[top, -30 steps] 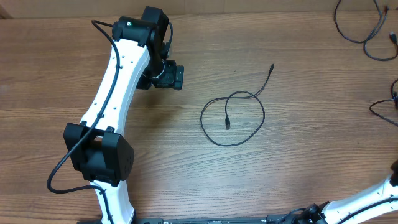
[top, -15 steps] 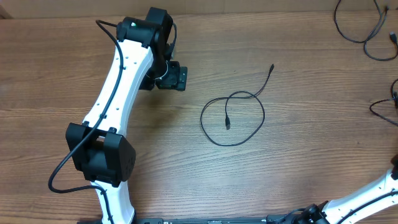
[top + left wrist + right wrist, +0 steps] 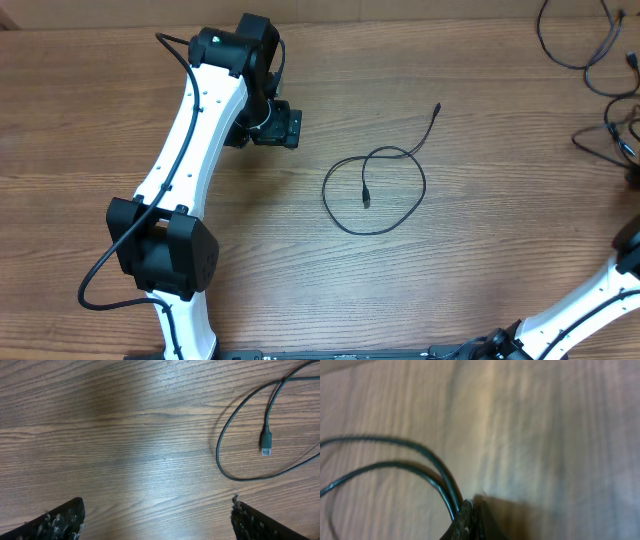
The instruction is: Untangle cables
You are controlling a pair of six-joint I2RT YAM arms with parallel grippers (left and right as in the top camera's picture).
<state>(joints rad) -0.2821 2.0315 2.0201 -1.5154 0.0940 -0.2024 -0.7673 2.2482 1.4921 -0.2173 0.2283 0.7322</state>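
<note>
Hovering my left gripper, fingers spread wide, over the wooden table near a looped cable. My right gripper is clenched on two cable strands.

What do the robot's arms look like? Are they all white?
Mostly. The left arm is a smooth white tube with chunky black joints and a thick black wire looping beside it. The right arm is white too. The left pincer has black, rough-edged fingers.
</note>
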